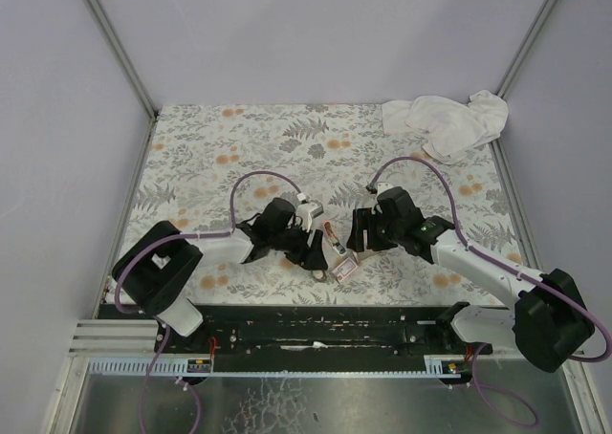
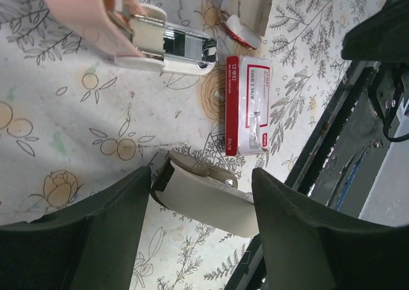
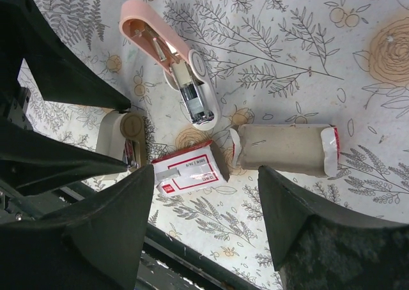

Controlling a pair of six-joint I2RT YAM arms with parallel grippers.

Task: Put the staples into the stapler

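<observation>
The left gripper (image 2: 201,184) has its two dark fingers on each side of a small cream thing (image 2: 204,197) with a bit of metal on it. The cream thing fills the whole gap, so it looks pinched. I can't tell what it is.

The right gripper (image 3: 206,175) is spread wide, with nothing in it. It hangs over the flowery table (image 1: 239,138).

The staples box (image 2: 248,105) lies flat on the table, near the front edge, between the two grippers. It is red with a white label. A tan tray (image 3: 284,148) with red and white ends lies just beside the staples box, not inside it.

The pink stapler (image 3: 169,66) lies near them. Its top is flipped open, so the shiny metal slot shows.

I think the job is only partly done. The stapler is open and ready, but I see no staples going in yet. They have to be picked up, dropped in the slot, and the top shut.

The box has tiny print. One bit looks like "24/6" or "24/8". The rest is too small to read.
</observation>
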